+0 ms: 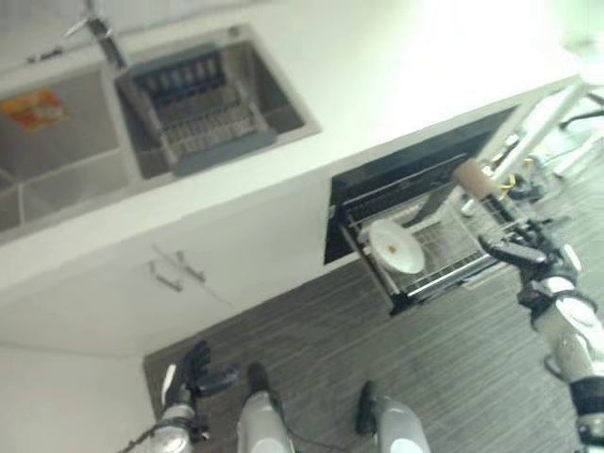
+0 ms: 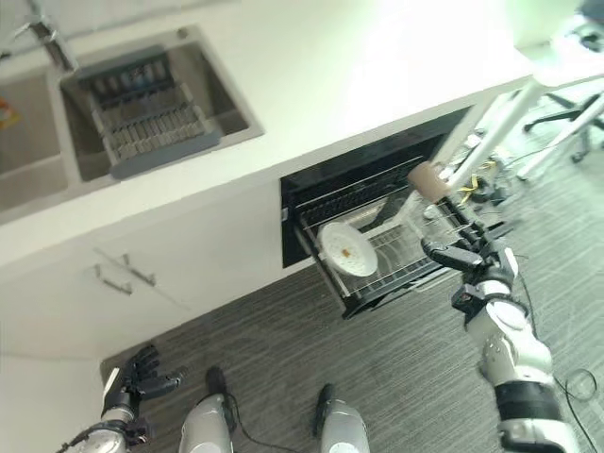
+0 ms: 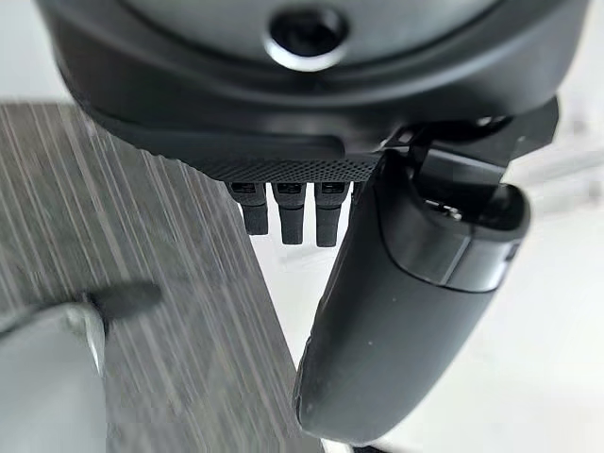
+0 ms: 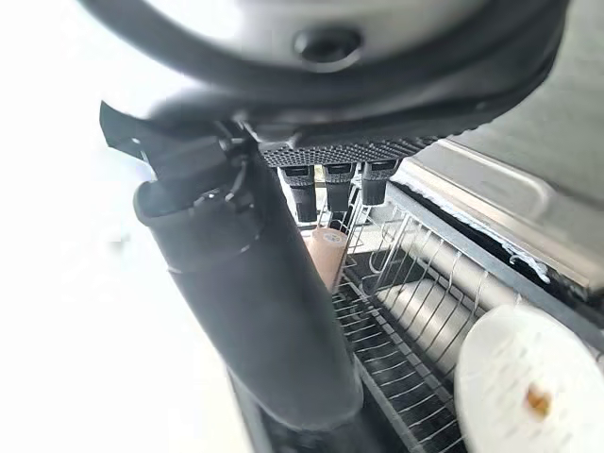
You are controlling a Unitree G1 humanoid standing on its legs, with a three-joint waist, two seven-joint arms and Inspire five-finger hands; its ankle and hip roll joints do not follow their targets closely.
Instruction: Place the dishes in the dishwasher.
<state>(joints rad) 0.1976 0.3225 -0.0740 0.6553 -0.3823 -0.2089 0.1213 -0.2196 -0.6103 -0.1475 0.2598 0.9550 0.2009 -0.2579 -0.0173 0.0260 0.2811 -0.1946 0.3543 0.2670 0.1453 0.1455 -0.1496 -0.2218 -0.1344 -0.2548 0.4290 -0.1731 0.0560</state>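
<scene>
The dishwasher's wire rack is pulled out from under the counter. A white plate with an orange smear leans in it, also seen in the right wrist view as plate. A tan cup sits at the rack's far right corner, and shows as cup among the wires past my fingers. My right hand hovers open at the rack's right side, holding nothing, a little apart from the cup. Low by the floor, my left hand hangs open and empty.
A double sink with a grey drainer basket and a faucet is set in the white counter. Cabinet handles sit left of the dishwasher. White table legs and a chair base stand to the right.
</scene>
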